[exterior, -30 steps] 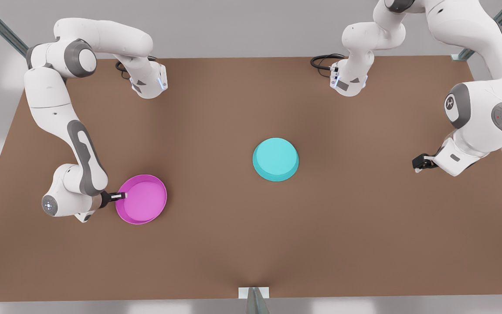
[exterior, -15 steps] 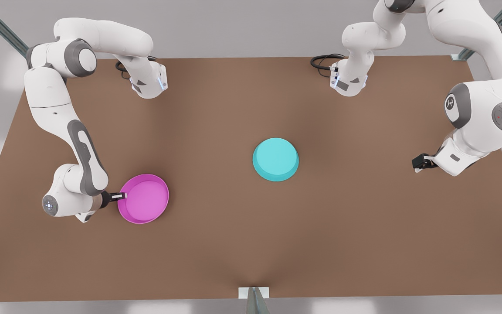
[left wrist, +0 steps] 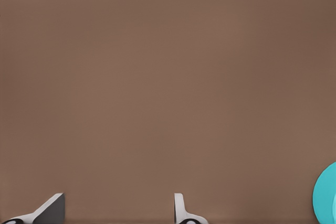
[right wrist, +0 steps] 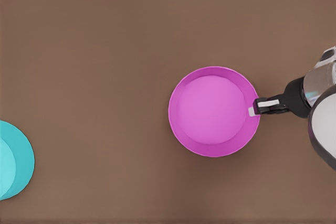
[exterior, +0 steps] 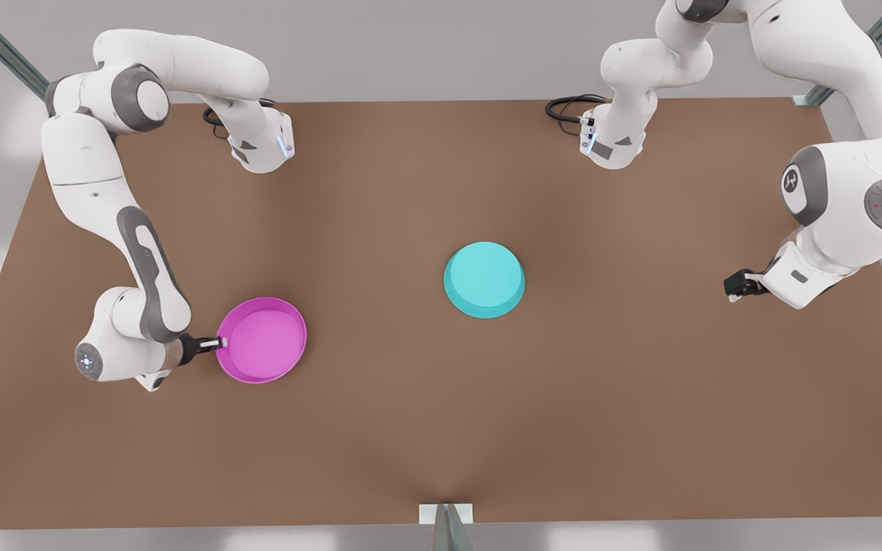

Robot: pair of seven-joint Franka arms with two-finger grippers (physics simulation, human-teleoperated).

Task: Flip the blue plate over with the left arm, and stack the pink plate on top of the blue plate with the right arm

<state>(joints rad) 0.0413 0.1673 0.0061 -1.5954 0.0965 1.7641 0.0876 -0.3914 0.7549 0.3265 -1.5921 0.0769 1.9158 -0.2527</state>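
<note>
The right pincer (exterior: 211, 343) pinched the pink plate (exterior: 263, 340) by its rim, with the blue plate (exterior: 485, 279) lying bottom-up well apart toward the front view's right on the counter (exterior: 441, 428), while the left pincer (exterior: 739, 287) waited spread beyond it.

Bare brown table (exterior: 380, 428) lies open between the pink plate (exterior: 263, 340) and the blue plate (exterior: 484, 279), which sit well apart. Only the right gripper (exterior: 216, 343), closed on the pink rim, crowds that side; the left gripper (exterior: 735, 287) hangs apart, fingers spread.
</note>
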